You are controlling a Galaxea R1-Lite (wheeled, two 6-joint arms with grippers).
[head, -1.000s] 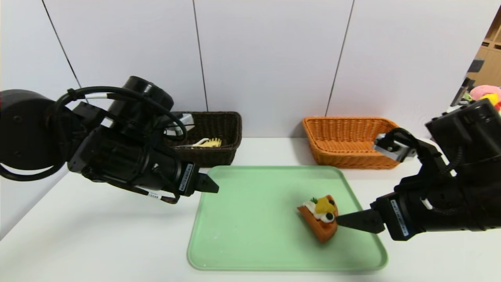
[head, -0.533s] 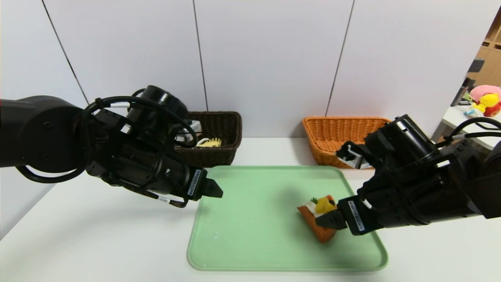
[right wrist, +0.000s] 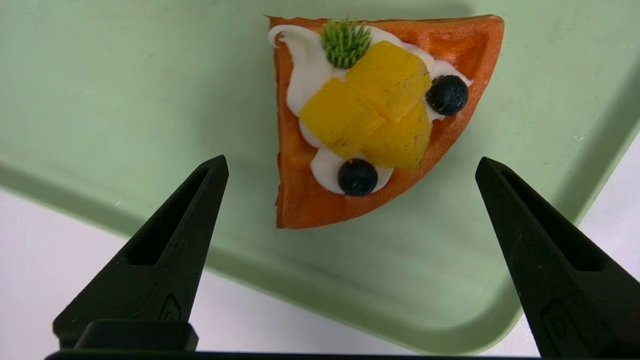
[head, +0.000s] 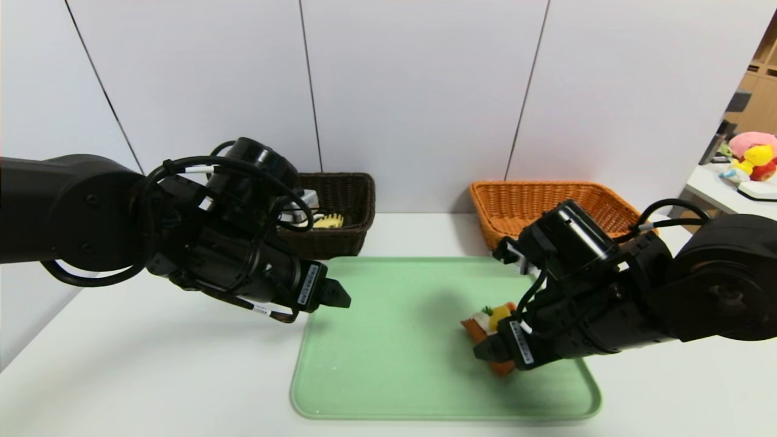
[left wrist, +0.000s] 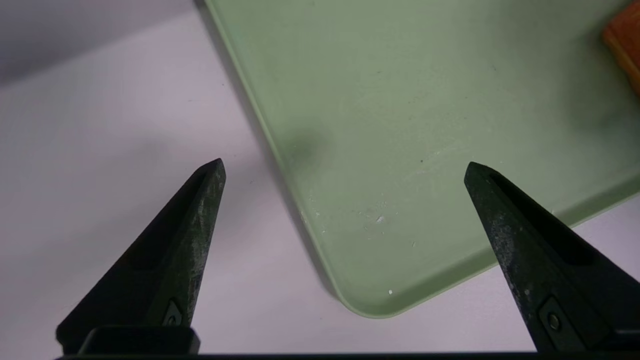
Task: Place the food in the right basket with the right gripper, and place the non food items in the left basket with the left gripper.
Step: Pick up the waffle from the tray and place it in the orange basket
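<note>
Pale wall panels with thin dark seams stand across the far side, beyond a white surface. At the far right, a white side table holds colourful soft-looking objects, with light-brown wooden shelving beyond. Soft shadows fall across the white surface.

Small labels on both grippers' dark housings; print too small to read. No other text visible.

waffle: cut off, left wrist view | basket contents: partly hidden
</note>
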